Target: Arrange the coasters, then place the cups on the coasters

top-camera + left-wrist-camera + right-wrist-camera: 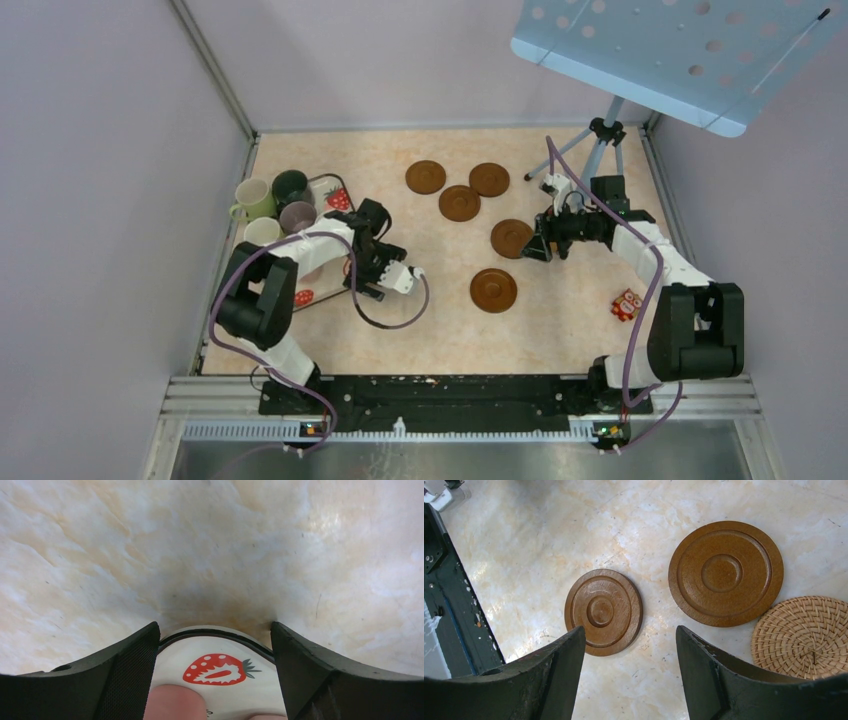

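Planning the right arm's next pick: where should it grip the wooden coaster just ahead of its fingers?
Take the coaster by its thin rim, straight down from above, pinching opposite edges. It lies flat on the table, so likely only the rim offers a hold.

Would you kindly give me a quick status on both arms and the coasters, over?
Left pincer open over white strawberry-print tray. Right pincer open above round brown wooden coasters, none held. Small handled mugs off coasters, at tray. Nothing in the way.
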